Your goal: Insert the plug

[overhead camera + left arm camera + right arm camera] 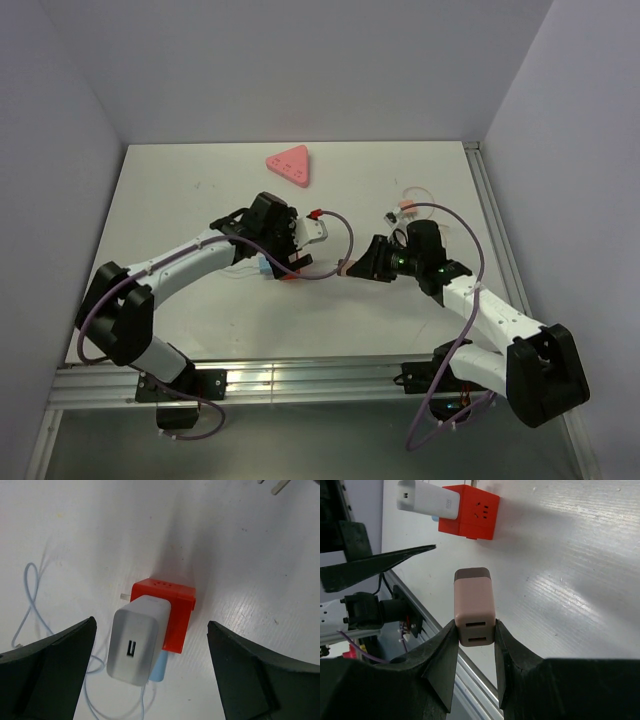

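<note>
Pink charger point(474, 605) clamped in right gripper point(475, 627), approach step. Left gripper point(151, 627) wide over red socket cube point(177, 615), frame centre. Next: line prongs up with a free face.

bright, even light comes from overhead, and the white bench point(180, 200) washes out a little toward its far edge. the red socket cube point(167, 610) throws a soft shadow beside it. my left fingers point(45, 675) look dark and slightly blurred near the lens; the pink charger point(474, 605) is sharp.
</note>
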You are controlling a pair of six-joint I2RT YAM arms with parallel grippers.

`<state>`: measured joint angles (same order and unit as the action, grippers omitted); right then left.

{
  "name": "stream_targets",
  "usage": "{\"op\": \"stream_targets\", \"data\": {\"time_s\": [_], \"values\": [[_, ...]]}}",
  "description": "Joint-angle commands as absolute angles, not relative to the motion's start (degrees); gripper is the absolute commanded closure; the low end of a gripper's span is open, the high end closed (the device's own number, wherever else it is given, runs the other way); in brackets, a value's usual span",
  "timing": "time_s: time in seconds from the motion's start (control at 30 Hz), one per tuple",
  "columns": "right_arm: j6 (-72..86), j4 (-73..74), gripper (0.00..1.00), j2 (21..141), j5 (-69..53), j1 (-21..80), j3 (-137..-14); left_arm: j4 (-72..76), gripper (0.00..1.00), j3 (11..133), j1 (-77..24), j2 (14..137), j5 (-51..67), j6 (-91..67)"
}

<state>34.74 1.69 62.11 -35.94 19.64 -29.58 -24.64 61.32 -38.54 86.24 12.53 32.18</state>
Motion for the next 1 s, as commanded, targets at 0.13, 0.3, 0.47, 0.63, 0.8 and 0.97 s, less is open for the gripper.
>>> {"op": "stream_targets", "data": {"time_s": [0.13,0.3,0.47,0.63,0.8,0.97], "values": [[33.75,-2.55,1.00,63.54,-40.34,17.49,-29.18,-22.77,0.03,63.81,-38.32,90.70,15.56,35.16],[33.75,-2.64,1.00,62.76,-40.25,17.14,-28.65,-20.66,0.04,61.88,-38.41,92.11,13.98,35.07],[33.49,-2.37,1.00,62.58,-39.82,17.05,-28.48,-18.02,0.09,59.15,-38.41,92.28,12.92,34.89],[33.57,-2.46,1.00,62.32,-40.08,16.96,-28.39,-18.19,0.12,59.15,-38.41,93.16,12.74,34.98],[33.40,-2.37,1.00,62.58,-40.17,16.96,-28.39,-18.99,0.19,59.68,-38.50,95.45,12.48,34.89],[33.49,-2.37,1.00,62.58,-40.08,16.96,-28.30,-19.69,0.28,60.12,-38.41,96.85,13.27,34.72]]}}
